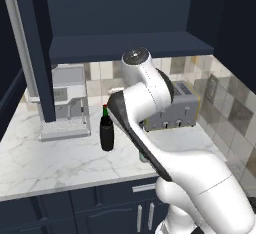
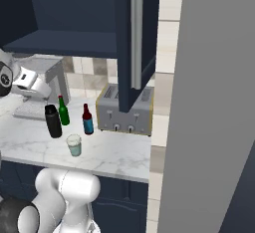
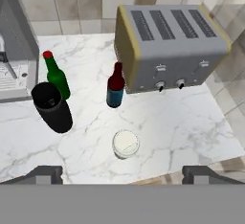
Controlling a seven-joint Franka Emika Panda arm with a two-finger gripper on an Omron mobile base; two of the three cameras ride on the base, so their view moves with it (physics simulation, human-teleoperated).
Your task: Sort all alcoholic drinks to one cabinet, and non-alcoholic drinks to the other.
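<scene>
The drinks were all four sitting on the marble counter (image 3: 191,122), none in a cabinet yet. Going left to right in the hand view: the black flask (image 3: 51,107) stood nearest the coffee machine (image 3: 14,70), with the green bottle (image 3: 56,76) just behind it, close enough that they looked almost touching. Then the red-brown bottle (image 3: 115,86) stood right in front of the toaster (image 3: 170,46), and the teal cup (image 3: 126,144) sat apart from the rest, closer to the counter edge.

My read on handling: the two glass bottles would be smooth, breakable and tippy, so I'd grab them on the body below the shoulder rather than by the skinny neck. The flask looked like the sturdiest and probably the heaviest, good for a mid-body grip. The cup seemed light and squishy-ish, so go gentle below the lid.

The arm was folded up high over the counter, hand angled down at the whole group. The gripper (image 3: 122,173) was spread wide with nothing in it.
</scene>
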